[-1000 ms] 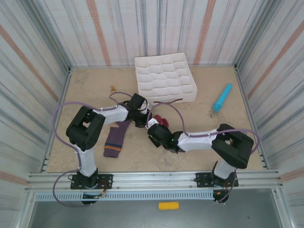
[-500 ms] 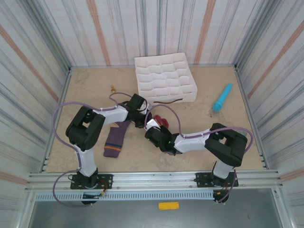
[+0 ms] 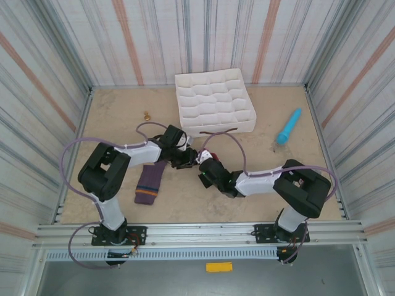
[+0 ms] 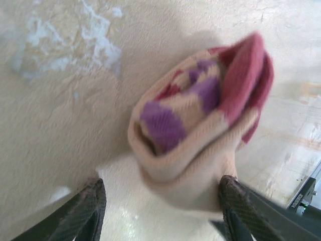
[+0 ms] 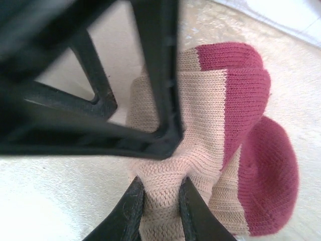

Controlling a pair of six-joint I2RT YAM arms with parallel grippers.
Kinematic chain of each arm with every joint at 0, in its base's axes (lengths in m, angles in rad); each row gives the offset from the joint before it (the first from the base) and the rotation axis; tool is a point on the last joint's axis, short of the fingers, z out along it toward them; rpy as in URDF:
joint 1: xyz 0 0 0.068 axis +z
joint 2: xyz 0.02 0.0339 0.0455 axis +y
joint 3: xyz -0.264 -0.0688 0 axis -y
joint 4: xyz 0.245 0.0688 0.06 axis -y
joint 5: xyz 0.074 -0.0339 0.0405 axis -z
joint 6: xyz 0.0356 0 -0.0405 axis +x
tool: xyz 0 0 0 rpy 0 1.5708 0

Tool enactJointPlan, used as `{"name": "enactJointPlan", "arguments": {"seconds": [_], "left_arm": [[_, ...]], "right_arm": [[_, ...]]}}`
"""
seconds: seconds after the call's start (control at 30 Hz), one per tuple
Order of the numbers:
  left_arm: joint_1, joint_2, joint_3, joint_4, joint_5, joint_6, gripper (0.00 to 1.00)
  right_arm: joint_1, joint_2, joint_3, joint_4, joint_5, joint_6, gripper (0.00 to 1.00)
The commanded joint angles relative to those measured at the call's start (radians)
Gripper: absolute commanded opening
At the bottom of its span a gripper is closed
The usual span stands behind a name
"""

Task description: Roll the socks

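Beige sock (image 5: 200,115) sits bunched in the middle of the surface (image 3: 117,117), soft springy knit that'll likely unroll unless held by the thick fold, which the right fingers (image 5: 131,213) pinch narrow while the left fingers (image 4: 90,208) stand wide beside it.

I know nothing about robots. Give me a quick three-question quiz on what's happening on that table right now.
1. True or false: the purple sock lies inside the white tray.
2. Which arm's pincer is pinching the beige sock? A) left B) right C) neither
3. Fill in: the left pincer stands ____, one finger on each side of the beige sock.

Key: 1 false, it lies flat on the table; 2 B, the right pincer nips the fabric; 3 open.
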Motion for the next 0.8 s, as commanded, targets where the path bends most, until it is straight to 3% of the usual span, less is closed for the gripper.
{"name": "enactJointPlan", "arguments": {"seconds": [0.0,0.17,0.33,0.53,0.77], "left_arm": [[0.006,-0.064,-0.082,0.088,0.008,-0.009,0.63],[0.006,-0.124,-0.157,0.236,0.023,-0.037,0.64],[0.007,-0.107,-0.153,0.274,0.016,-0.054,0.64],[0.001,-0.037,-0.117,0.330,-0.002,-0.085,0.62],[-0.017,0.059,-0.038,0.373,-0.028,-0.105,0.60]], "right_arm": [[-0.117,0.016,-0.075,-0.040,-0.325,0.101,0.00],[-0.309,0.030,-0.136,0.092,-0.675,0.216,0.00],[-0.460,0.146,-0.132,0.234,-0.994,0.352,0.00],[-0.564,0.270,-0.128,0.381,-1.143,0.519,0.00],[-0.645,0.361,-0.090,0.329,-1.195,0.677,0.00]]}}
